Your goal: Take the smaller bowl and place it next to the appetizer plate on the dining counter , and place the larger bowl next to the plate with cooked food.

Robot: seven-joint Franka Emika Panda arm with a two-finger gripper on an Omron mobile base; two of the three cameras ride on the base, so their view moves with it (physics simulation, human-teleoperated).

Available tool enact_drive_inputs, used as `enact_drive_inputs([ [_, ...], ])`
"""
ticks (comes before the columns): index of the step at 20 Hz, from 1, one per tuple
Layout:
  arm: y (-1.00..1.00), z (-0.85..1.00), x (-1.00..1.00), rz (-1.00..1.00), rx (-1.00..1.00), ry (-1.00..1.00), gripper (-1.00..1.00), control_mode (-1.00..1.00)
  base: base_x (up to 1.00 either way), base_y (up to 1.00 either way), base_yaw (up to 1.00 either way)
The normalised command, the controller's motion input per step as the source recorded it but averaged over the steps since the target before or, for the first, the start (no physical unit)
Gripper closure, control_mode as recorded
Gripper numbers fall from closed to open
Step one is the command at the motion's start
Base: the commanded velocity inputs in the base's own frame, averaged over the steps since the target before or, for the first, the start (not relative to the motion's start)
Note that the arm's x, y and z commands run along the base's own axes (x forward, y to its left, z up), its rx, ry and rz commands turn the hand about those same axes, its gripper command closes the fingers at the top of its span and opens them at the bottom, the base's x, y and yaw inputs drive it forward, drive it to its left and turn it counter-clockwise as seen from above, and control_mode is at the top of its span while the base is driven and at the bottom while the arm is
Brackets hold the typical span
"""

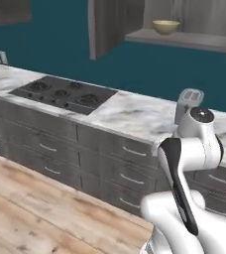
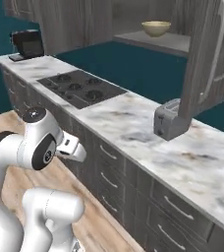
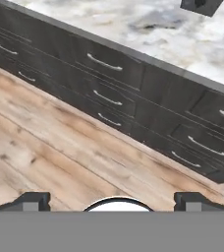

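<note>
Smaller bowl (image 1: 165, 26) sits up on the open shelf (image 1: 184, 38), above the toaster (image 2: 169, 119). Your gripper (image 3: 113, 201) is spread apart, carrying nothing. You've placed neither bowl yet.

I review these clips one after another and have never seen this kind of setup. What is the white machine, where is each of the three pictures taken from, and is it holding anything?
The white machine is a robot arm on a base that can drive, in a rendered kitchen. Two pictures come from cameras on that base, behind the arm to its left and right; the third looks along the gripper, whose two dark tips sit wide apart at the bottom with nothing between them, above wooden floor and dark drawers.

On the marbled counter lie a black stovetop and a grey toaster; a dark appliance stands at its far end. The smaller bowl, tan-yellow, sits on a shelf inside an open wall cabinet, above the counter. Nothing is held yet.
</note>
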Motion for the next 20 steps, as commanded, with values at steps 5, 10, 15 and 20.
enact_drive_inputs([
  [5, 0.0, 0.0, 0.0, 0.0, 0.0, 0.0, -1.0, 1.0, 0.86, 0.45, -0.65],
  [10, 0.0, 0.0, 0.0, 0.0, 0.0, 0.0, -1.0, 1.0, 0.94, 0.47, -0.6],
  [15, 0.0, 0.0, 0.0, 0.0, 0.0, 0.0, -1.0, 1.0, 0.57, 0.43, -0.44],
  [20, 0.0, 0.0, 0.0, 0.0, 0.0, 0.0, -1.0, 1.0, 0.53, 0.24, -0.26],
])
